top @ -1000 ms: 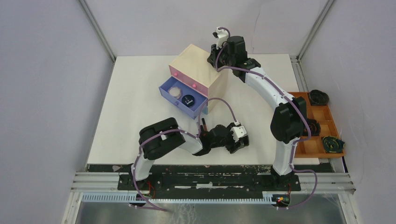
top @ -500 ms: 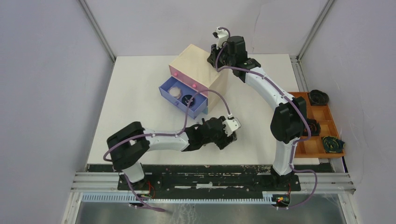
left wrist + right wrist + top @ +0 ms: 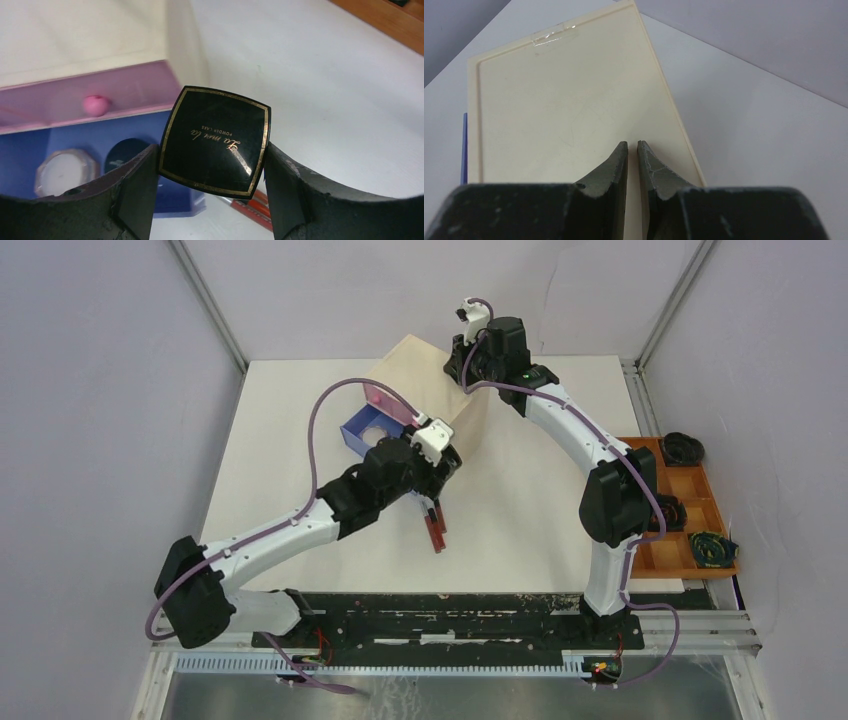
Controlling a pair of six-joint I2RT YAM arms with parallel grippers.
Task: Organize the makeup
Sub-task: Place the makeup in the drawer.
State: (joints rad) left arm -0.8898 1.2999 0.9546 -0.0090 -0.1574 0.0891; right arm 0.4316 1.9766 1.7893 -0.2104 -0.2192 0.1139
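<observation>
Left tool pinches the black square compact by its sides over the open blue drawer near the tabletop's middle, likely to drop it beside the jar; right tool, pressed nearly together, sits at the box top, probably bracing it.

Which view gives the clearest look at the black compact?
Left wrist: the compact sits mid-frame, clamped in the left gripper, gold lettering visible. In top external it cannot be made out beneath that gripper. Right wrist shows only the box top.
</observation>
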